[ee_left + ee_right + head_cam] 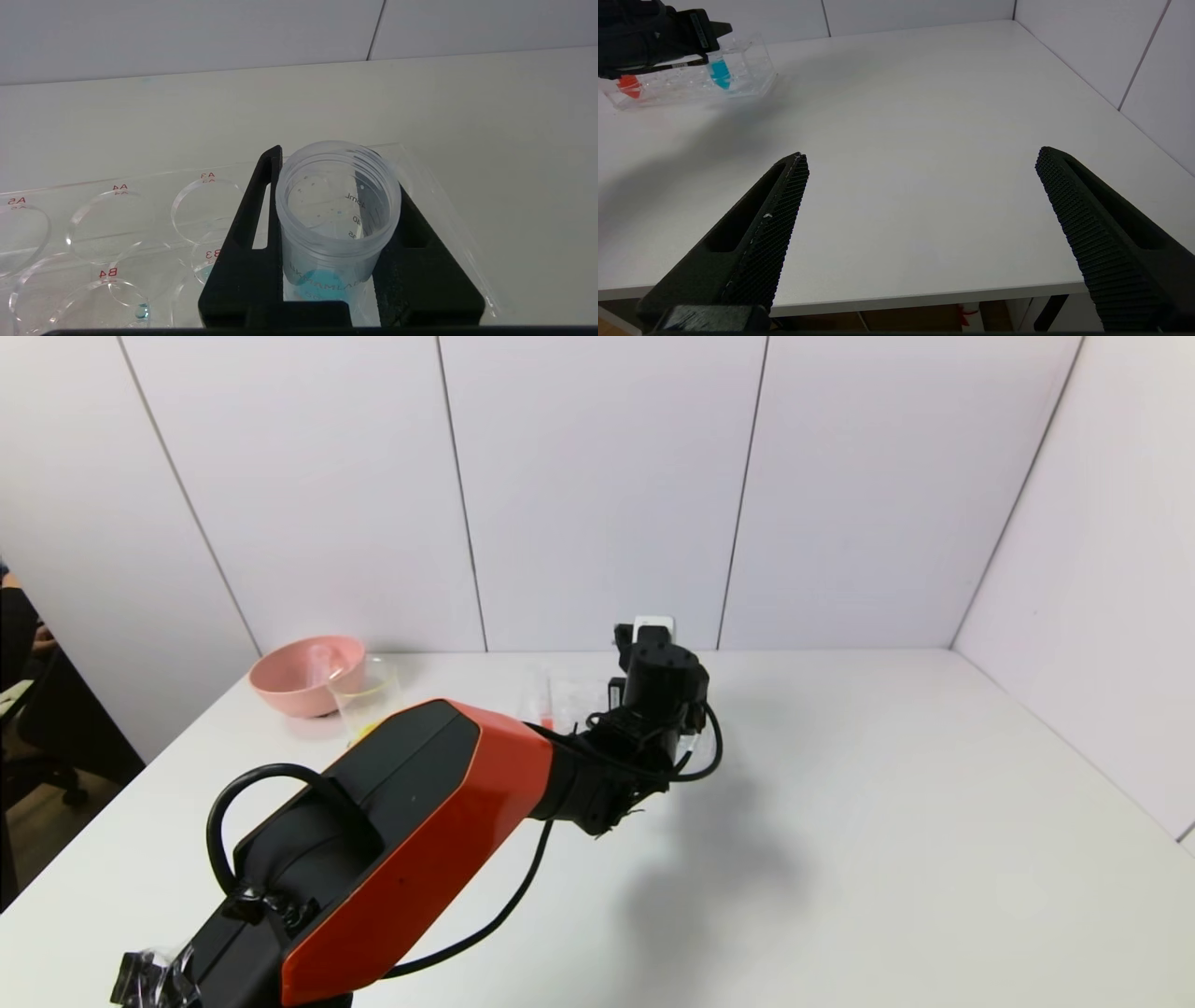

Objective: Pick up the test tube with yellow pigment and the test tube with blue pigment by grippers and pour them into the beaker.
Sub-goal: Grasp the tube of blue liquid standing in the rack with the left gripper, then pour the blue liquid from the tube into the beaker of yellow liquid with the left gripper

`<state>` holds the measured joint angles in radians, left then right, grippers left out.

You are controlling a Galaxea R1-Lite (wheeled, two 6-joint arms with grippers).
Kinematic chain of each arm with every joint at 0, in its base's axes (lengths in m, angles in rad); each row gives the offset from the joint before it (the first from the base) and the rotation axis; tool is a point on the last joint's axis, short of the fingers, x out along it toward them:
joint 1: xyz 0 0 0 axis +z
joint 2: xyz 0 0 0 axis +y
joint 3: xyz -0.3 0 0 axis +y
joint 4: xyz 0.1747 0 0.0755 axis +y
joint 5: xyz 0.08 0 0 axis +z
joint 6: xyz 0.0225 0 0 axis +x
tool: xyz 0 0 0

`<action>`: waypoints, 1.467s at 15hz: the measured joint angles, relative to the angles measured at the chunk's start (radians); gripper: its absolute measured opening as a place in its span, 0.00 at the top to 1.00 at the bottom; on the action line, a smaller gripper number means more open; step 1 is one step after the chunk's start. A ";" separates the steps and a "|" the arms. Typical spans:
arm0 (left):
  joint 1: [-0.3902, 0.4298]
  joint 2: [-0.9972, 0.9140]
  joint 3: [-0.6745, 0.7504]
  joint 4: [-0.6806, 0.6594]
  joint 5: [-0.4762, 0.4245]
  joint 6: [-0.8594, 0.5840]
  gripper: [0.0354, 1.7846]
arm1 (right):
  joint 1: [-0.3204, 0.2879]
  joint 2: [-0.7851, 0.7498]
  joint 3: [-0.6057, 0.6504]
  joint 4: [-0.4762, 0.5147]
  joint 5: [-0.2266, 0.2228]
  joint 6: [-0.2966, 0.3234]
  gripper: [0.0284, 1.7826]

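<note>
The test tube with blue pigment [337,219] stands in the clear rack [117,219], its open mouth up and blue liquid in its tip [720,72]. My left gripper [336,186] is shut on it, one black finger against each side of its upper part. In the head view the left gripper [646,649] reaches over the rack [571,695] at the back of the table. The beaker [367,702] stands left of the rack with a little yellow liquid at its bottom. My right gripper [922,161] hangs open and empty over the table's front edge. The test tube with yellow pigment is out of view.
A pink bowl [306,674] sits behind the beaker at the back left, with a clear shape inside. A red-tipped tube [629,85] stands in the rack's other end. White walls close the table's back and right sides.
</note>
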<state>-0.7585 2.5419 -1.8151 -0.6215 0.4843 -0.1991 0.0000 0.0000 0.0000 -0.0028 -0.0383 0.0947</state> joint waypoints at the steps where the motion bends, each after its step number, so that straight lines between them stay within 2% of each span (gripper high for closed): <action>1: 0.001 0.000 -0.001 0.000 0.001 0.000 0.73 | 0.000 0.000 0.000 0.000 0.000 0.000 0.00; 22: -0.031 -0.087 -0.001 0.016 0.028 0.059 0.72 | 0.000 0.000 0.000 0.000 0.000 0.000 0.00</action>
<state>-0.7898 2.4549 -1.8160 -0.6060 0.5121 -0.1398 0.0000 0.0000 0.0000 -0.0023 -0.0383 0.0947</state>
